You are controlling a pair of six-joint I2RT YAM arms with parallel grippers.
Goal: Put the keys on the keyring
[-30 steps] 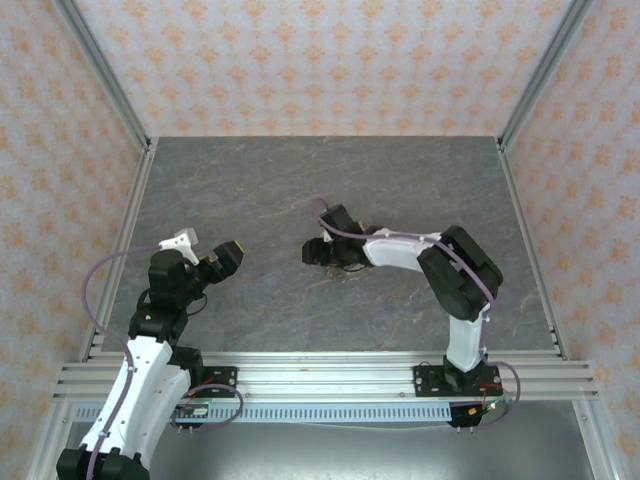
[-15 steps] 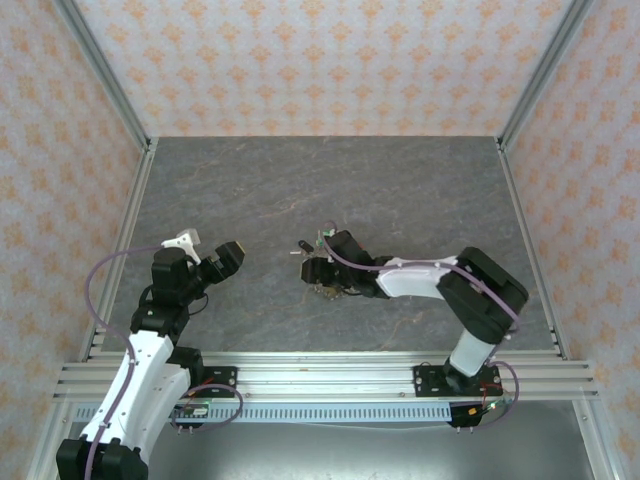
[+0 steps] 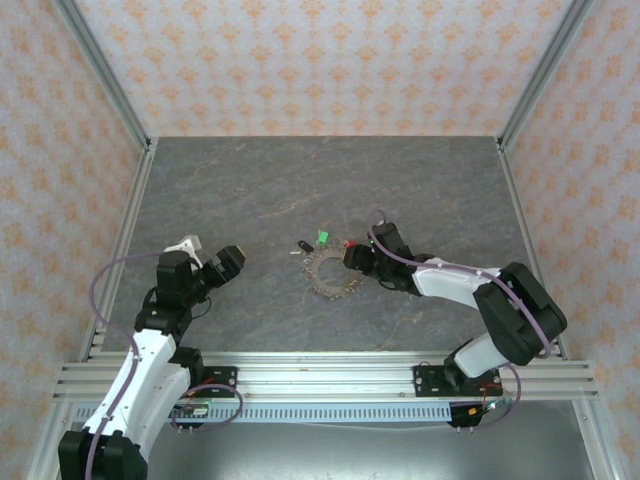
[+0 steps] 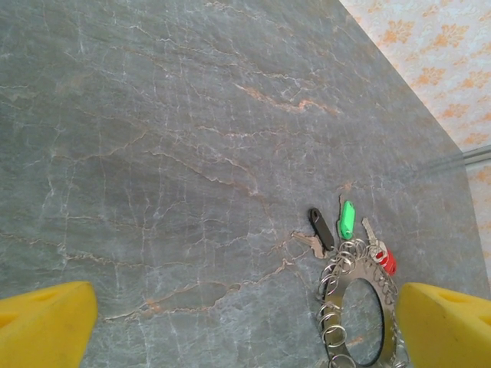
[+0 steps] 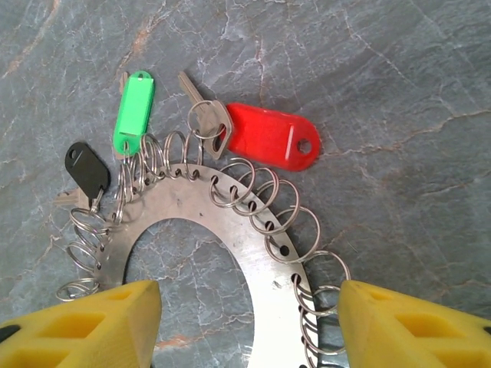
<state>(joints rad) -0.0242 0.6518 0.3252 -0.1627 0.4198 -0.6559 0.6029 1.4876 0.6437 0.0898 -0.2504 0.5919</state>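
Right gripper (image 5: 245,326) hangs low over the grey marble surface (image 3: 250,190) with its two yellow fingers part open, and it pinches nothing. In the right wrist view the near part of the keyring (image 5: 192,203) lies between these fingers, flat on the surface. In the view from above, the gripper is at the right edge of the ring. Left gripper (image 3: 228,262) is fully spread and holds nothing. It is well apart from the ring, to the left, and points toward it.

The keyring lies near the middle of the surface. Its rim carries many small wire loops (image 5: 295,222), which give it the jagged look. The keys lie at the far side of the rim, touching or just beside the loops: the red key (image 5: 268,139), then the green key (image 5: 133,111), and the black key (image 5: 87,169), the smallest. The green one seems to be hooked in a loop. So does the black one. For the red one it cannot be told.

The step in hand seems to be a check or a release at the ring. The next move probably calls for a careful pinch on one small key head, with the ring kept steady.
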